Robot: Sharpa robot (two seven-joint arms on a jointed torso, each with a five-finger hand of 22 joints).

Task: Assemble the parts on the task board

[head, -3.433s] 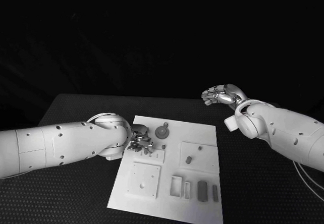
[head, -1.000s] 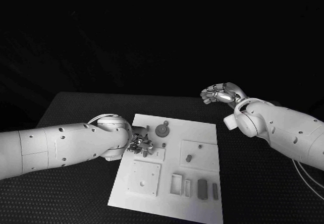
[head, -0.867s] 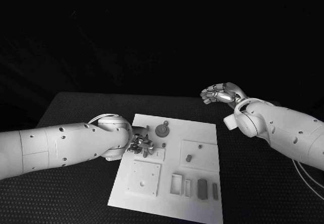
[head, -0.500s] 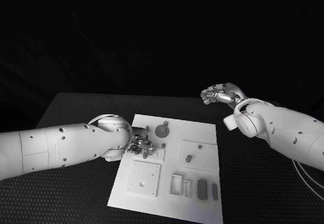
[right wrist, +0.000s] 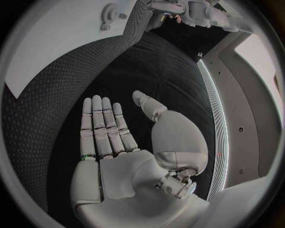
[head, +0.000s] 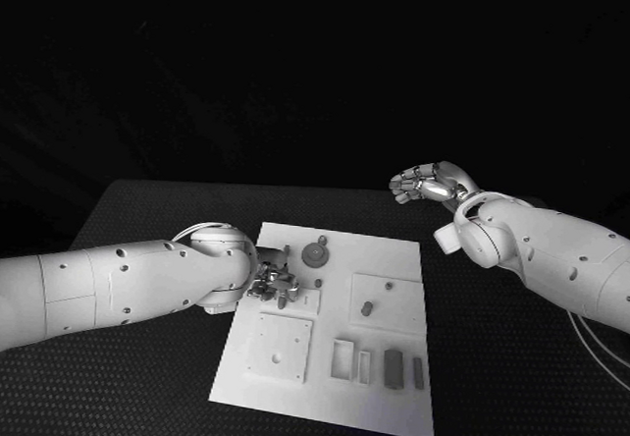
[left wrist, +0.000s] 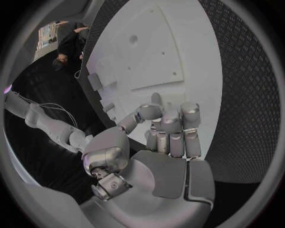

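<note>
Black table [head: 160, 210] with the white task board [head: 391, 399] lying in the middle, long side running away from the robot.

Left hand [head: 272, 280] low over the board's left edge, about a third of the way down from the far end, fingers curled downward toward the surface. From the left wrist view, same hand [left wrist: 163, 135] seen with fingers bent in together and thumb tucked beside them, tips close to the board [left wrist: 148, 57] — cannot tell whether anything small is pinched there, nor whether the tips touch the plate.

Right hand [head: 431, 184] raised beyond the board's far right corner, well apart from it, above the table's far edge. In the right wrist view, palm [right wrist: 118, 152] flat, fingers straight and side by side, thumb out to the side — holding nothing.

On the board: a round grey part with a stem [head: 316, 253] near the far end, just beside the left hand; a small grey peg [head: 368, 308] standing on a raised square panel right of centre; a square plate with a hole [head: 280, 348] on the near left; a row of narrow slots and dark oblong parts [head: 393, 367] along the near right. Round part [right wrist: 109, 10] also visible from the right wrist view, at the board's corner.
</note>
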